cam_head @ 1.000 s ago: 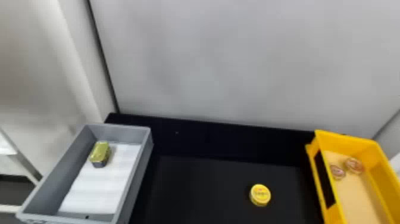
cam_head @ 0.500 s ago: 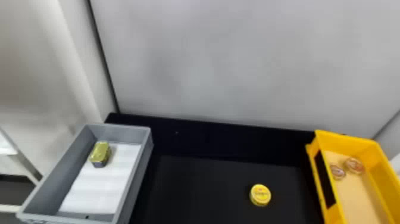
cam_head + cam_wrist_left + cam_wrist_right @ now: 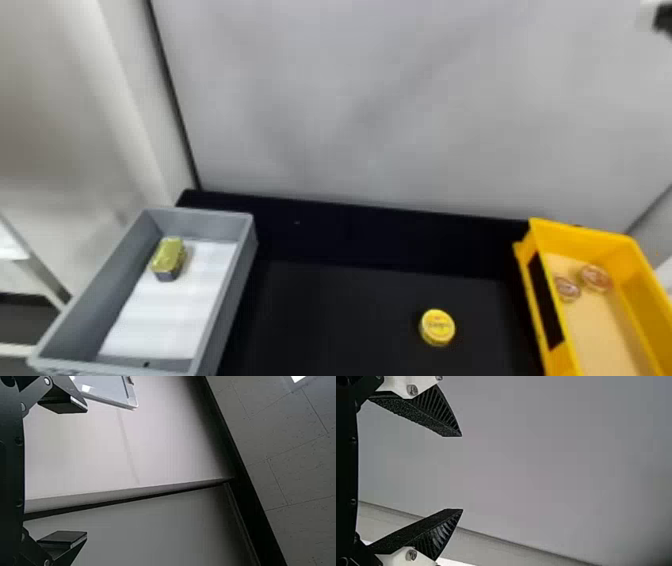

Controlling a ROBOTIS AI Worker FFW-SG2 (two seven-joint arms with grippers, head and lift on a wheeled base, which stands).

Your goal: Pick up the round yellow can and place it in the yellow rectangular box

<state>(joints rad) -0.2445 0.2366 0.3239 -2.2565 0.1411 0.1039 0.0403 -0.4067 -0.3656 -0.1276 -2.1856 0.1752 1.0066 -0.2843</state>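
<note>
Round yellow can: I see it [image 3: 437,327] lying flat, lid up, on the black work surface [image 3: 340,320], between the two boxes and nearer the yellow one
Yellow rectangular box: at my right [image 3: 582,231], holding two small round tins [image 3: 567,289] [image 3: 596,278] side by side on its tan bottom
Grey box: at my left [image 3: 235,285], with a white sheet [image 3: 167,305] inside and a gold-topped rectangular tin [image 3: 168,257] near its far end
Right gripper: partly in at the head view's upper right edge [image 3: 664,19]; my wrist view has it released, both fingers spread wide
Left gripper: released too [image 3: 87,471], its fingers well apart before a pale wall [image 3: 158,447]
</note>
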